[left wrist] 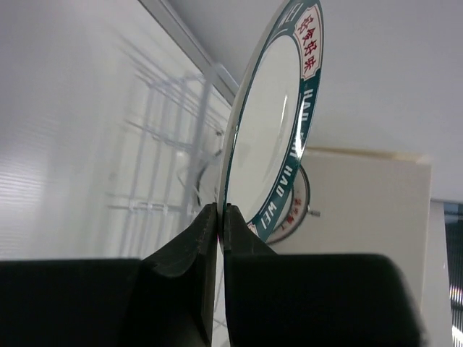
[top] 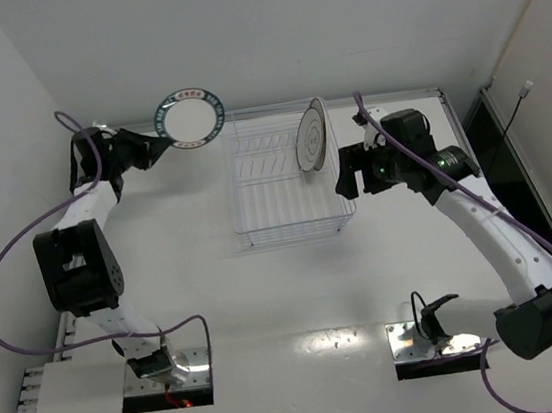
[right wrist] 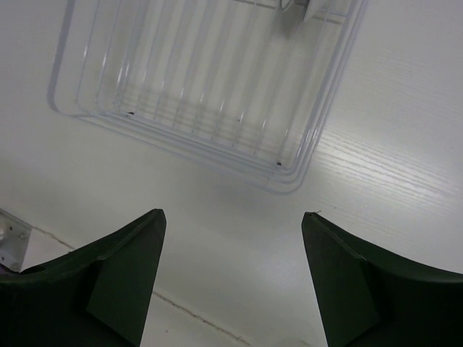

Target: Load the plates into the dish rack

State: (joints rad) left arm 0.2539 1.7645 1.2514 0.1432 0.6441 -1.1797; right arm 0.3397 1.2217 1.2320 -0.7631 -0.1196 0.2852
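My left gripper point(top: 159, 142) is shut on the rim of the teal-rimmed plate point(top: 190, 117) and holds it in the air at the back left, just left of the dish rack point(top: 283, 180). In the left wrist view the plate point(left wrist: 278, 123) stands nearly edge-on, its lower rim pinched between the fingers point(left wrist: 249, 235). A pale plate with a thin dark ring point(top: 311, 137) stands upright in the rack's far right end; it also shows in the left wrist view point(left wrist: 302, 210). My right gripper point(top: 343, 176) is open and empty beside the rack's right side. The third plate is in the rack, right behind the pale plate.
The right wrist view looks down on the rack's near corner point(right wrist: 289, 173) and bare white table, with the right gripper point(right wrist: 231, 220) above it. White walls close in at the back and left. A dark panel point(top: 490, 140) stands at the right edge.
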